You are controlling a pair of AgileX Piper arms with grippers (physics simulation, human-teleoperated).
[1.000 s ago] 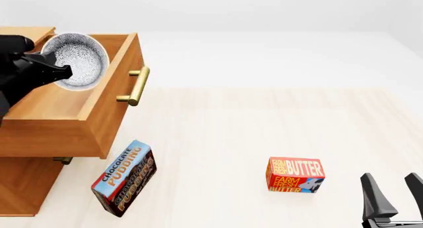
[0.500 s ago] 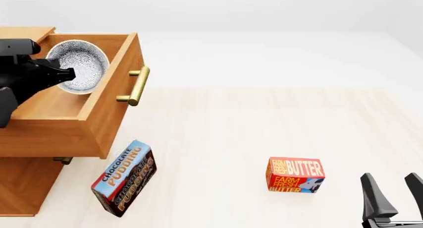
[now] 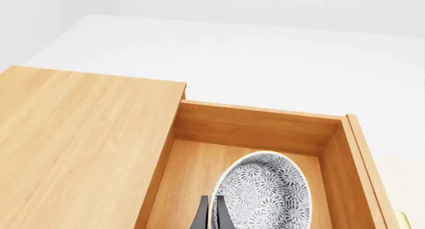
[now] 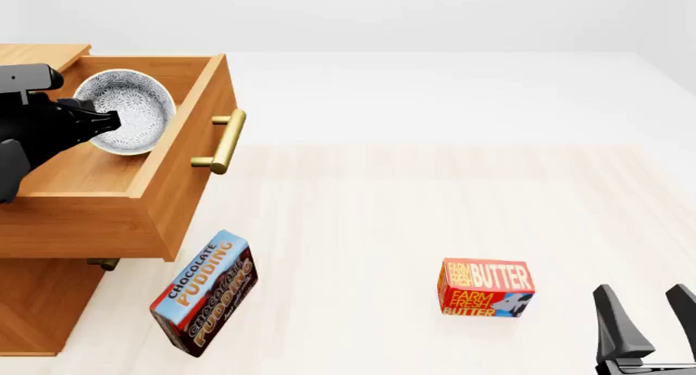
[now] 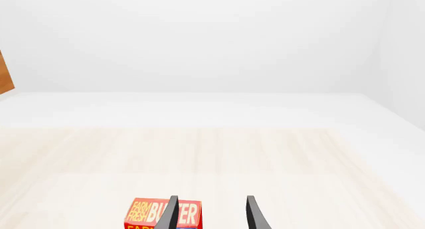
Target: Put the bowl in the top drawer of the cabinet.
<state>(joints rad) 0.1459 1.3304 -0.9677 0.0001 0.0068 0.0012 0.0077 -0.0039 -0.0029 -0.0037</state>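
Patterned white bowl [image 4: 129,110] tilted inside open top drawer [image 4: 163,197], rim pinched by left gripper [image 4: 100,121]. Placing step; next: lower, release. Right gripper [image 4: 644,319] idle, fingers spread.

Bowls: one, the floral bowl [image 4: 129,110]
Cabinets: one cabinet [image 4: 44,302]
Open drawers: one, the top drawer [image 4: 163,187]
Brass bar handles: one handle [image 4: 223,141] in clear view
Boxes: two, a chocolate pudding box [image 4: 204,292] and a butter box [image 4: 485,288]
Pincers: two, left pincer [image 4: 106,121] and right pincer [image 4: 644,310]
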